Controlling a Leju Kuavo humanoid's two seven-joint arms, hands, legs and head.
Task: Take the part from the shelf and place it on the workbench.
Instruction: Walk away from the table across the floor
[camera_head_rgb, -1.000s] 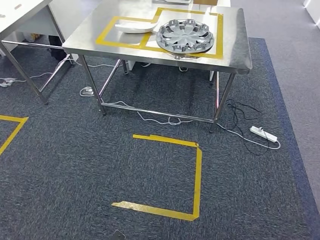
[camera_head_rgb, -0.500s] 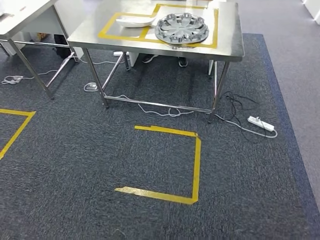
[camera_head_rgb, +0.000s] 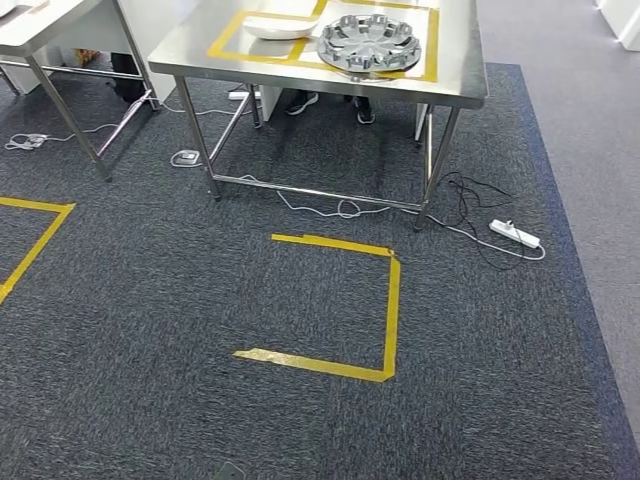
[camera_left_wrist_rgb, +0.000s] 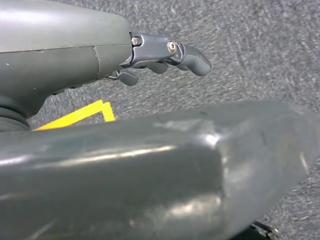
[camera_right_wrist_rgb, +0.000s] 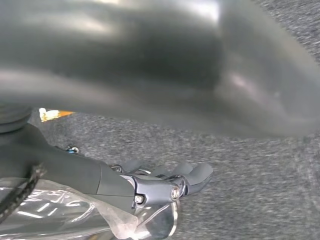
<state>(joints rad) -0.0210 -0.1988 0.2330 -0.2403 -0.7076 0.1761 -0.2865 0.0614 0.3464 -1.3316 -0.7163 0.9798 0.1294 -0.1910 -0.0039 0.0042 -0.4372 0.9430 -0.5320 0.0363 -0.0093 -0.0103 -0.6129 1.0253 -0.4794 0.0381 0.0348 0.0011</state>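
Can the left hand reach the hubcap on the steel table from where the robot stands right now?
Probably not. The hubcap lies on the far table, across a stretch of carpet. The left hand hangs low over the carpet, open and holding nothing. The robot would likely need to walk closer first.

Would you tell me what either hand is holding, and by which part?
The left hand holds nothing. The right hand is open and holds nothing either; the clear plastic against it is not gripped.

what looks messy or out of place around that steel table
Loose cables trail across the carpet under the steel table, and a white power strip lies out on the open carpet beside its right legs, a possible trip hazard. The hubcap overhangs the yellow tape outline slightly.
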